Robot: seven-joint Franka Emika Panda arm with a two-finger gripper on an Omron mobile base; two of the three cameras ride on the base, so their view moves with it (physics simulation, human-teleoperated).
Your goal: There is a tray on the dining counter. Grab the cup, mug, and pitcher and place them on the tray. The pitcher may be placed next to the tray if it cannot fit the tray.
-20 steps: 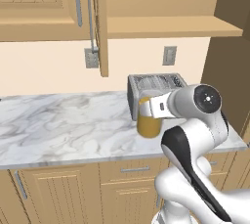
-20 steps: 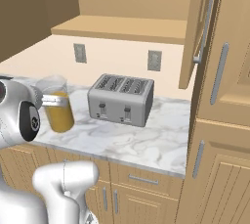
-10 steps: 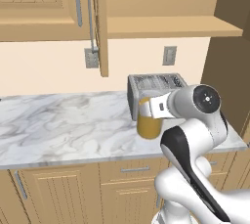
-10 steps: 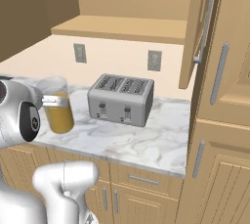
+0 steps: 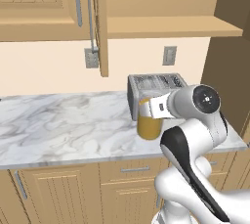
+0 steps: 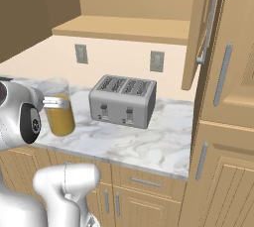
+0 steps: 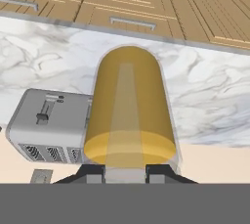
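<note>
Your fingers [image 7: 126, 171] clamped on the pitcher [image 5: 148, 119] (juice in its lower half), raised above the marble desk [image 5: 68, 125], toaster [image 6: 122, 100] just beside.

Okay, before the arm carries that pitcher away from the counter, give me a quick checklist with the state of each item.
1. Gripper shut on the pitcher: ok, the fingers clamp its upper part in the hand view.
2. Pitcher upright: ok, the juice sits level in its lower half in both base views.
3. Pitcher lifted off the marble worktop: cannot tell, its base sits close to the surface.
4. Clearance from the toaster: ok in the right base view, a gap shows between them.
5. Open cabinet door out of the way: ok, it hangs above and to the side of the pitcher.
6. Tray ready for it: cannot tell.
</note>
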